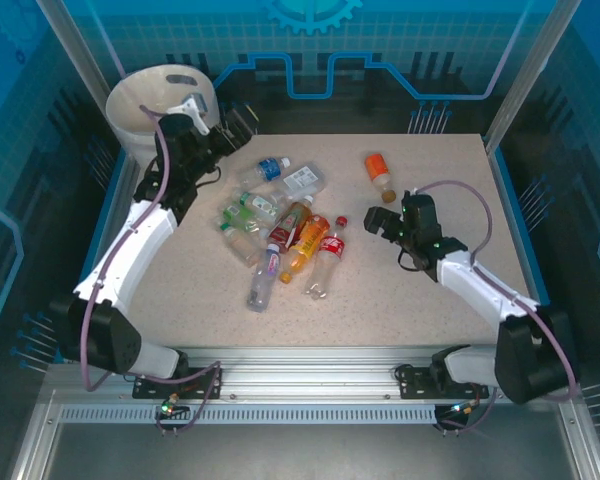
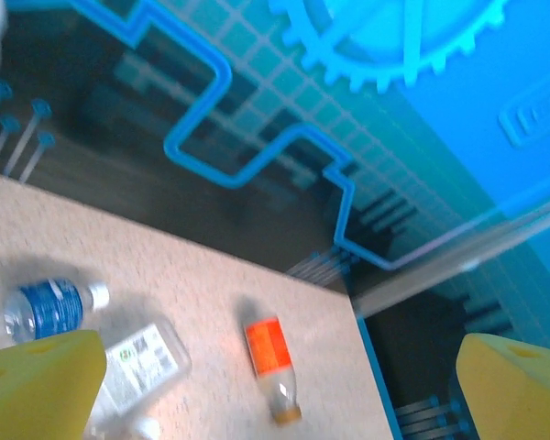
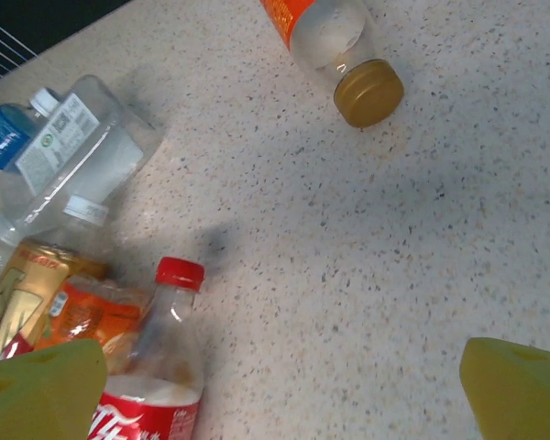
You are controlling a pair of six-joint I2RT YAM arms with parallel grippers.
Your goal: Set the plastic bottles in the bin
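Note:
The cream-white bin (image 1: 140, 100) stands off the table's far-left corner. My left gripper (image 1: 242, 122) hovers just right of it, open and empty (image 2: 280, 383). Several plastic bottles (image 1: 280, 225) lie in a heap at the table's middle. Among them are a blue-labelled one (image 2: 50, 309), a clear flat one (image 2: 142, 362) and a red-capped cola bottle (image 3: 165, 357). An orange-labelled bottle with a gold cap (image 1: 379, 173) (image 3: 335, 37) lies apart at the far right. My right gripper (image 1: 385, 222) (image 3: 280, 390) hangs open over bare table between that bottle and the heap, holding nothing.
Blue enclosure walls and metal posts ring the speckled table (image 1: 450, 200). The table's far-right corner (image 2: 344, 302) lies just beyond the orange-labelled bottle (image 2: 270, 353). Bare tabletop stretches along the right side and the near edge.

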